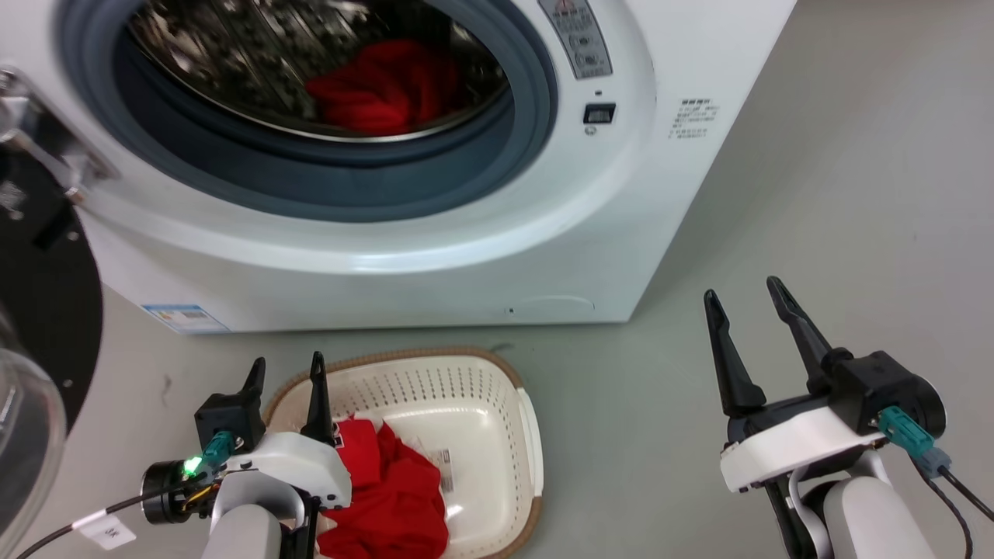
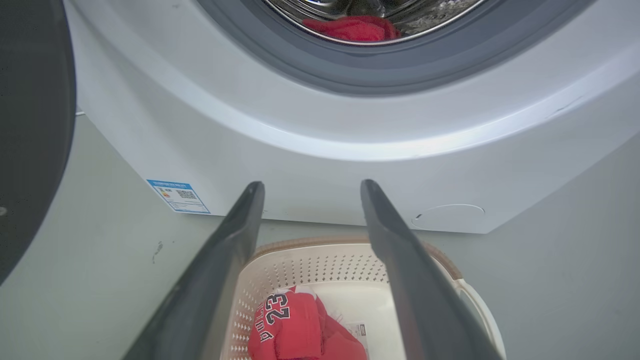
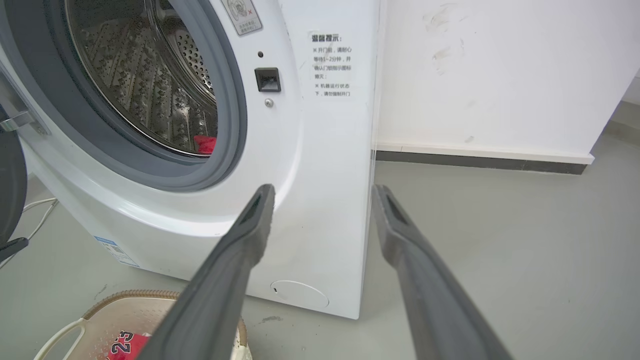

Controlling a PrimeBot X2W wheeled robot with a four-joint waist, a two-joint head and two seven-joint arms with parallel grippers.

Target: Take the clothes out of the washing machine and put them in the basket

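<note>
The white washing machine stands with its door open. A plain red garment lies in the steel drum, also seen as red cloth in the left wrist view and a red sliver in the right wrist view. On the floor in front sits the cream basket with the red number-23 jersey inside. My left gripper hangs open over the basket's left side, empty. My right gripper is open and empty, over the floor to the right of the basket.
The black-framed glass door swings out at the left. Bare grey floor lies right of the washer, with a white wall and dark skirting behind. A cable lies on the floor by the washer's left.
</note>
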